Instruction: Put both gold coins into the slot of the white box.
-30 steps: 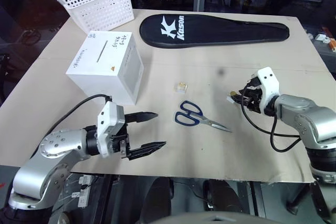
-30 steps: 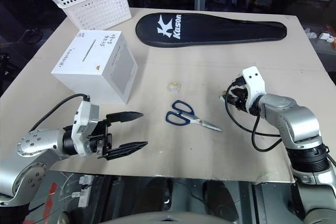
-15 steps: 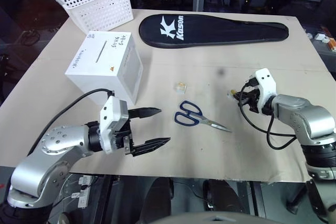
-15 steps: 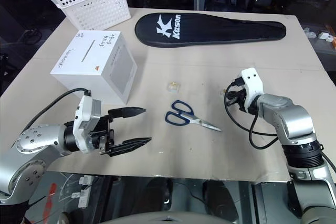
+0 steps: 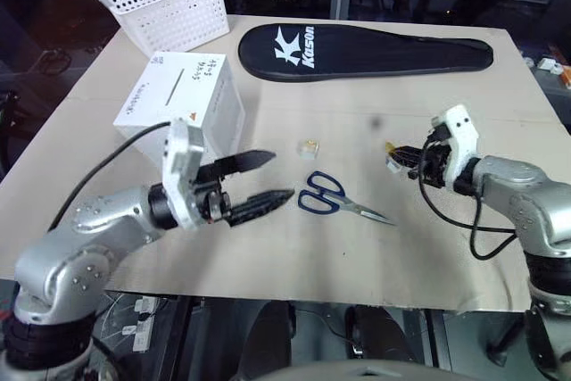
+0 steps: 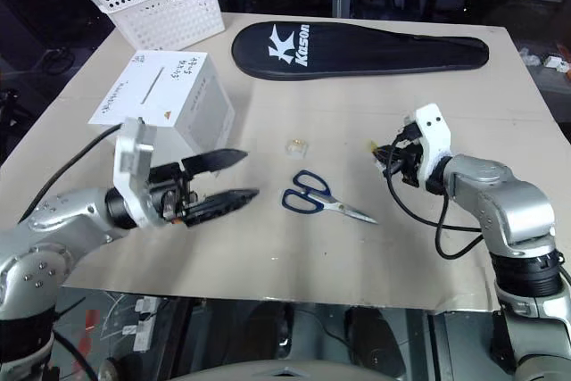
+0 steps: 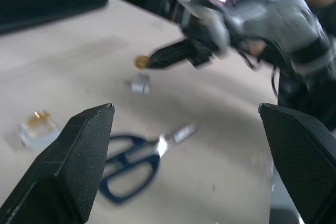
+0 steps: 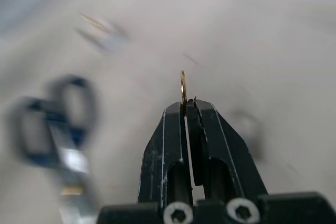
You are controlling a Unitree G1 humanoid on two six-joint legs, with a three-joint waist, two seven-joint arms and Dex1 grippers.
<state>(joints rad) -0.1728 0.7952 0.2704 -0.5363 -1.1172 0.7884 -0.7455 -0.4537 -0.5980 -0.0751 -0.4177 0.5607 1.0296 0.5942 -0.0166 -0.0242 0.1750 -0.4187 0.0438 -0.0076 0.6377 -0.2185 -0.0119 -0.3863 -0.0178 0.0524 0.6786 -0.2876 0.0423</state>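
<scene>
While the left gripper (image 5: 263,178) hovers wide open beside the white box (image 5: 183,106), one gold coin (image 5: 309,145) lies above the scissors (image 5: 335,198). From the right wrist, the right gripper (image 8: 188,106) pinches the other coin (image 8: 182,87) edge-on.

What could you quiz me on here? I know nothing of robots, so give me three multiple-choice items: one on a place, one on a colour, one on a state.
1. Where is the second gold coin?
A. on the table between the white box and the scissors
B. inside the basket
C. on the racket cover

2. What colour are the scissors' handles?
A. red
B. blue
C. green

3. How does the right gripper stand?
A. wide open, nothing in it
B. shut on the scissors
C. shut on a gold coin

Answers: 1 A, it lies on bare tabletop just past the scissors' handles. 2 B, both loops are dark blue. 3 C, the right wrist view shows the coin's edge pinched between the jaws.
</scene>
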